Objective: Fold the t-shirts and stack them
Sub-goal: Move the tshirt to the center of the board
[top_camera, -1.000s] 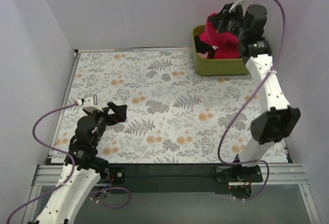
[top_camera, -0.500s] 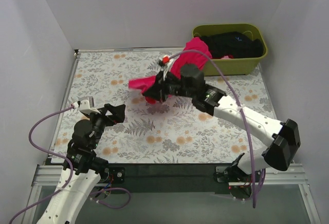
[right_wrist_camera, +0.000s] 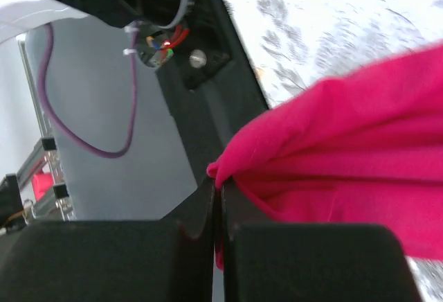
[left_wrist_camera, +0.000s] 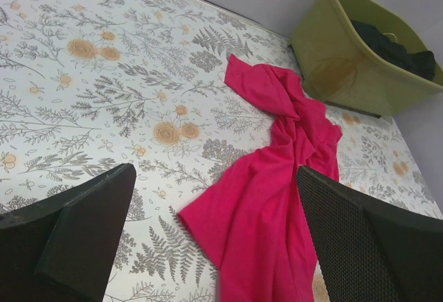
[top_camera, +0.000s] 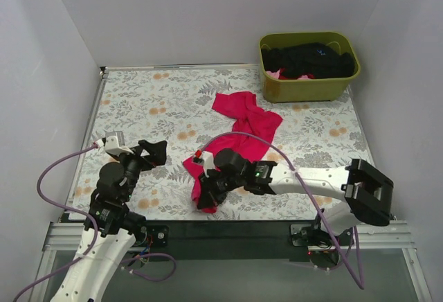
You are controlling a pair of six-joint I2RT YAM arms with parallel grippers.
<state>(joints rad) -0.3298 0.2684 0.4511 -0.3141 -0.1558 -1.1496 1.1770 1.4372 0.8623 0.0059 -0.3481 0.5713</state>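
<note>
A crimson-red t-shirt point(top_camera: 249, 125) lies stretched in a crumpled band from the table's middle toward the near edge. My right gripper point(top_camera: 206, 194) is shut on its near end, low by the front edge. In the right wrist view the fingers point(right_wrist_camera: 218, 188) pinch a fold of the red cloth point(right_wrist_camera: 346, 149). My left gripper point(top_camera: 156, 151) hovers open to the left of the shirt with nothing in it. Its wrist view shows the red shirt point(left_wrist_camera: 277, 177) ahead, between the wide fingers point(left_wrist_camera: 214, 170). Black t-shirts point(top_camera: 311, 59) fill the bin.
An olive-green bin point(top_camera: 304, 91) stands at the back right corner, also seen in the left wrist view as the bin point(left_wrist_camera: 339, 59) with black cloth point(left_wrist_camera: 394, 46) inside. The floral table cover point(top_camera: 159, 101) ends at a black front rail point(top_camera: 228, 229). White walls enclose the table.
My right arm has pulled the red shirt out of the bin and swept it across to the near edge, trailing it over the table. The left arm has barely moved.
</note>
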